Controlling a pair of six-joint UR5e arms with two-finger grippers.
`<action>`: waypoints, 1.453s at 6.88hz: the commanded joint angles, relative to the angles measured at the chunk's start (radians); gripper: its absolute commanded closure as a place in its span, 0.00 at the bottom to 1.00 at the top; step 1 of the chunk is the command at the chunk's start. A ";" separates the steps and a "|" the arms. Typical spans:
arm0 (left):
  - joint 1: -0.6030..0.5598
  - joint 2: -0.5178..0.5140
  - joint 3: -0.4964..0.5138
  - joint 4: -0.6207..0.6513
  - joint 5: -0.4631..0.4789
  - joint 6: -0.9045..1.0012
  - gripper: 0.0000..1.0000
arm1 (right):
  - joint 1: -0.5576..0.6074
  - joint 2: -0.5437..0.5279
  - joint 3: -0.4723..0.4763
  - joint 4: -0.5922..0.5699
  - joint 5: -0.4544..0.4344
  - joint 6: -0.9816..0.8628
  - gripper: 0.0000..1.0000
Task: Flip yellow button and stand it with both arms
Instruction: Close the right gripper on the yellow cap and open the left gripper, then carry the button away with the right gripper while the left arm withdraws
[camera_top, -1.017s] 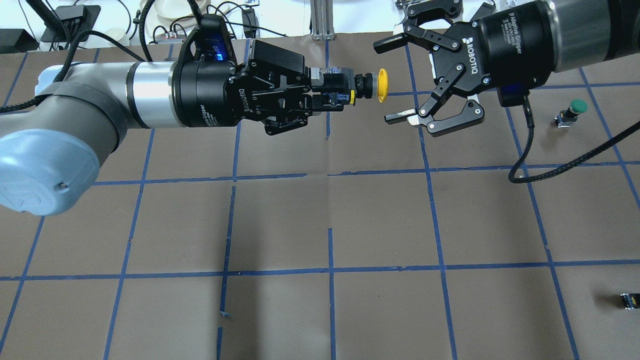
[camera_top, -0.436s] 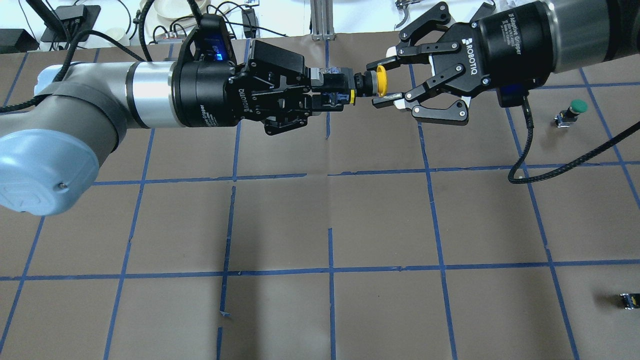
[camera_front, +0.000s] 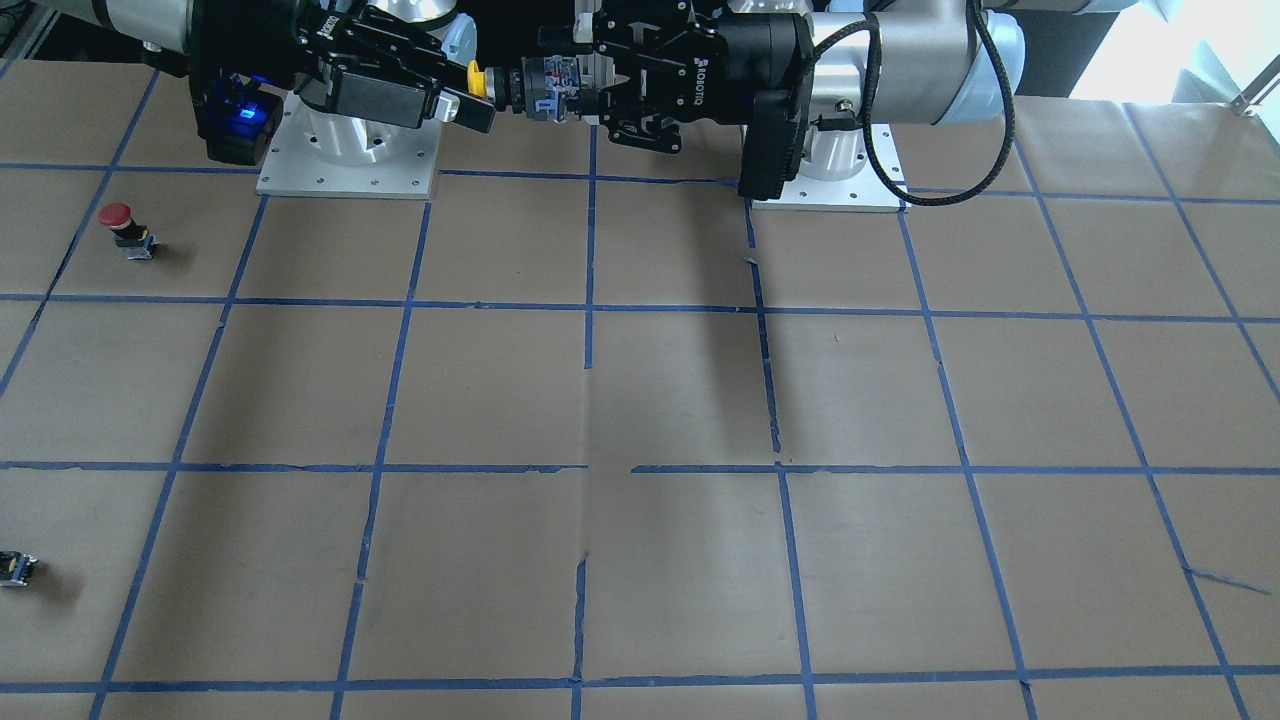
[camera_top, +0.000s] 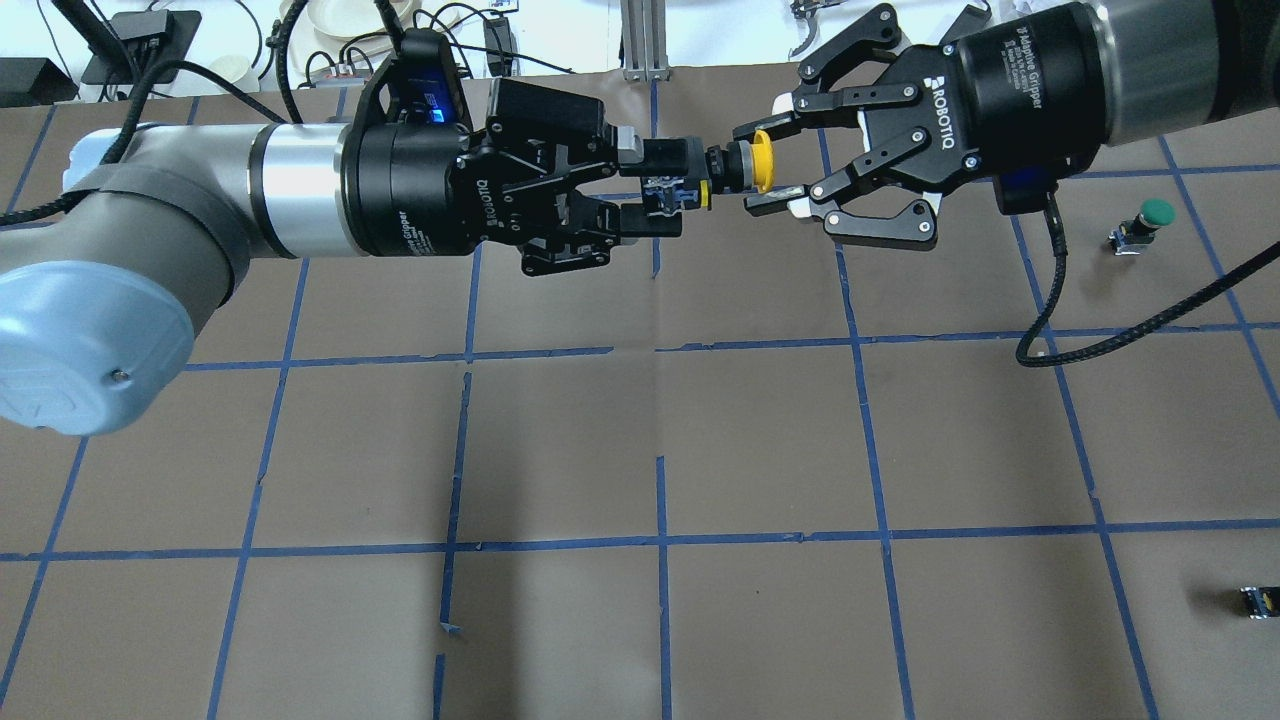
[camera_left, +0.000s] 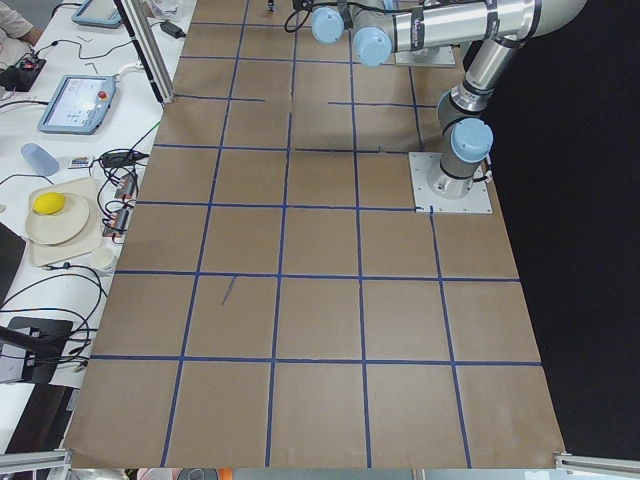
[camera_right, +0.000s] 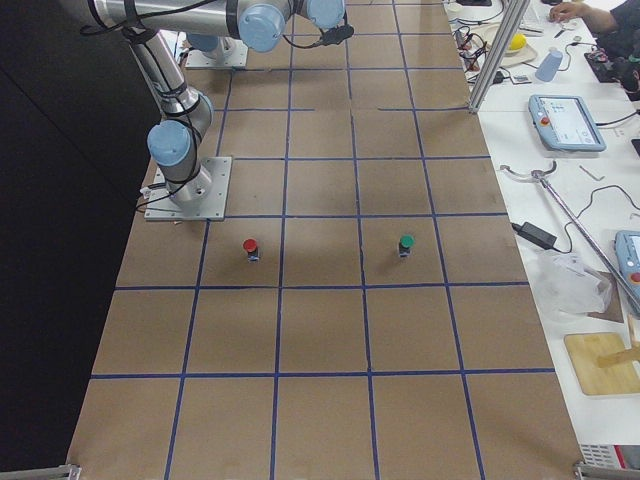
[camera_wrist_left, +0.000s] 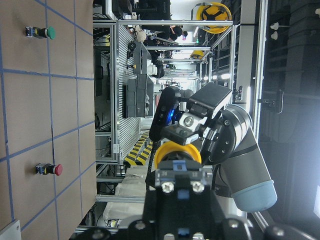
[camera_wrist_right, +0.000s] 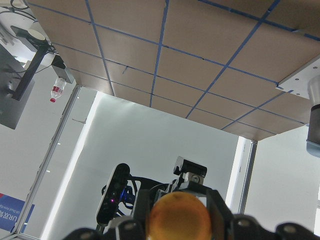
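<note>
The yellow button (camera_top: 762, 165) hangs in the air over the far middle of the table, lying sideways with its cap toward my right gripper. My right gripper (camera_top: 753, 168) is shut on the yellow cap. My left gripper (camera_top: 662, 187) is open, its fingers spread just clear of the button's black-and-grey body (camera_top: 700, 172). In the front-facing view the cap (camera_front: 478, 78) sits between the right gripper (camera_front: 474, 98) and the left gripper (camera_front: 548, 88). The left wrist view shows the cap (camera_wrist_left: 177, 152) beyond the switch body. The right wrist view shows it (camera_wrist_right: 177, 220) between the fingers.
A green-capped button (camera_top: 1150, 222) stands at the right, and a red-capped one (camera_front: 120, 222) stands near it. The red-capped button stands nearer the front edge. Arm base plates (camera_front: 345, 165) are on the robot's side.
My right gripper moved in and shut on the yellow cap. My left gripper then opened off the button's body, and the button has stayed in place.
</note>
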 joint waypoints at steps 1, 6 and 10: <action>0.002 0.007 0.003 0.000 0.004 -0.001 0.11 | -0.013 0.002 -0.004 -0.010 -0.013 -0.004 0.76; 0.043 -0.060 0.030 0.105 0.487 -0.009 0.11 | -0.154 0.009 0.001 -0.105 -0.501 -0.397 0.76; 0.101 -0.144 0.255 0.137 1.188 -0.018 0.08 | -0.382 0.048 0.180 -0.335 -0.919 -1.000 0.77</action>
